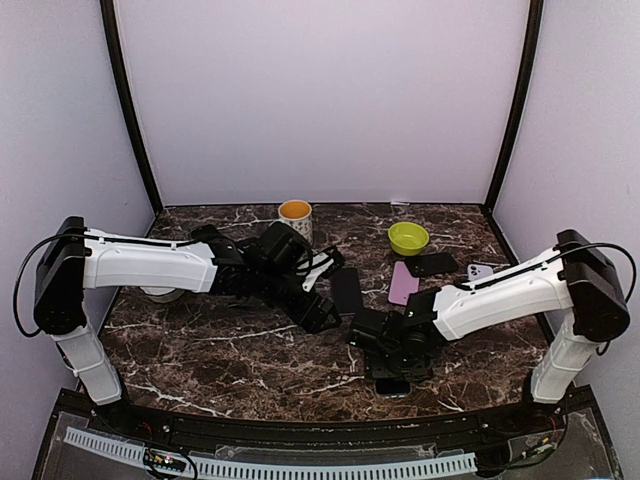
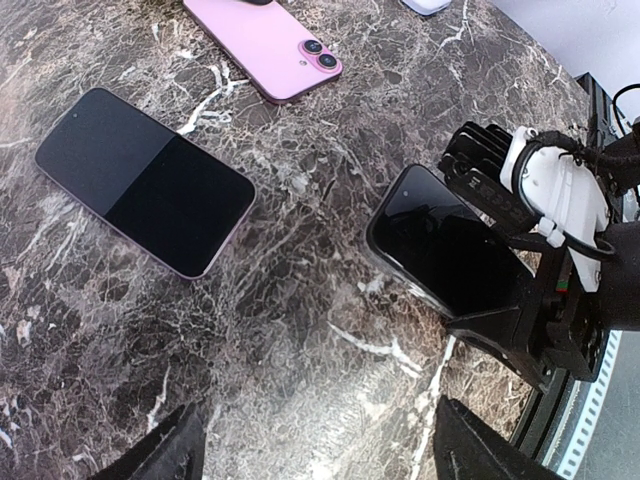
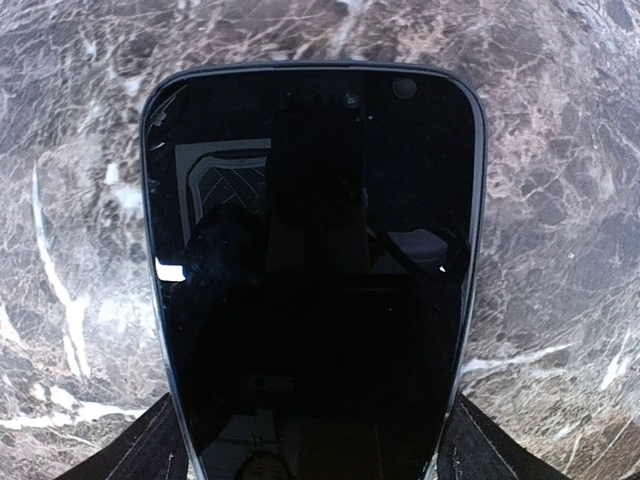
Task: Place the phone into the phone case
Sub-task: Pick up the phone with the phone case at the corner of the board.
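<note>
The dark marbled desk (image 1: 220, 370) fills the floor of the booth, and both arms reach in toward its middle. The left arm (image 1: 150, 262) comes across from its side and the right arm (image 1: 500, 295) from the other.

The black phone (image 3: 315, 270) lies screen up and flat on the desk, near the front edge and right of centre. My right hand (image 2: 458, 240) straddles it, one finger against each long edge, so it is closed on the phone across its width. My left hand (image 2: 320, 450) hangs above bare marble just beside it, jaws spread wide with nothing between the fingers (image 2: 160, 455).

A lilac-edged phone (image 2: 145, 180) rests screen up a little farther back. A pink phone (image 2: 270, 45) lies back up beyond that, its two camera lenses showing. They are near each other but apart.

The phone case (image 1: 432, 264) (black, and I take it for the case by its shape alone) lies farther back on the right, well apart from the black phone and next to the pink one.

Behind the case stands a green bowl (image 1: 408, 238). An orange cup (image 1: 295, 215) stands at the back, near the middle.
</note>
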{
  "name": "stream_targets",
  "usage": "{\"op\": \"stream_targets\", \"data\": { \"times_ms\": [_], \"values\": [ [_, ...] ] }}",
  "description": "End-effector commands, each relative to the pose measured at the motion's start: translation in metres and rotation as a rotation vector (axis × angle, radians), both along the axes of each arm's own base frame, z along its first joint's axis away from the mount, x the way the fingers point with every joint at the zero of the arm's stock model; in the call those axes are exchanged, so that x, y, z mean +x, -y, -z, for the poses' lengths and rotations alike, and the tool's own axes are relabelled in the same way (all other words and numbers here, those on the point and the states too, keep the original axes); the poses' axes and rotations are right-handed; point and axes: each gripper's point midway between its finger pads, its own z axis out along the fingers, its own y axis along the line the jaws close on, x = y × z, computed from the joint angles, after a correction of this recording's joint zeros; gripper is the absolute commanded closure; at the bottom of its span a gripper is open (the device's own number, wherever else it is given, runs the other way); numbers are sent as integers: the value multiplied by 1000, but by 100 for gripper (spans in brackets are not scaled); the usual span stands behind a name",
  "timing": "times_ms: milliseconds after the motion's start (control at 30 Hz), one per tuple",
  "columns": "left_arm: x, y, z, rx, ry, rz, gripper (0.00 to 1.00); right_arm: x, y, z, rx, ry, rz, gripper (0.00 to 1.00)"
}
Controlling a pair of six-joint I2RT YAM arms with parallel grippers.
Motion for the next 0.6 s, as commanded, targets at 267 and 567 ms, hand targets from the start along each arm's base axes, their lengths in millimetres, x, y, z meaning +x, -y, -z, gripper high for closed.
{"op": "stream_targets", "data": {
  "times_ms": [267, 567],
  "values": [
    [6, 1, -26, -14, 49, 2, 19, 18, -36, -50, 105, 221, -125, 45],
    [10, 2, -90, -120, 183, 35, 16, 49, -42, -143, 267, 544, -134, 50]
  ]
}}
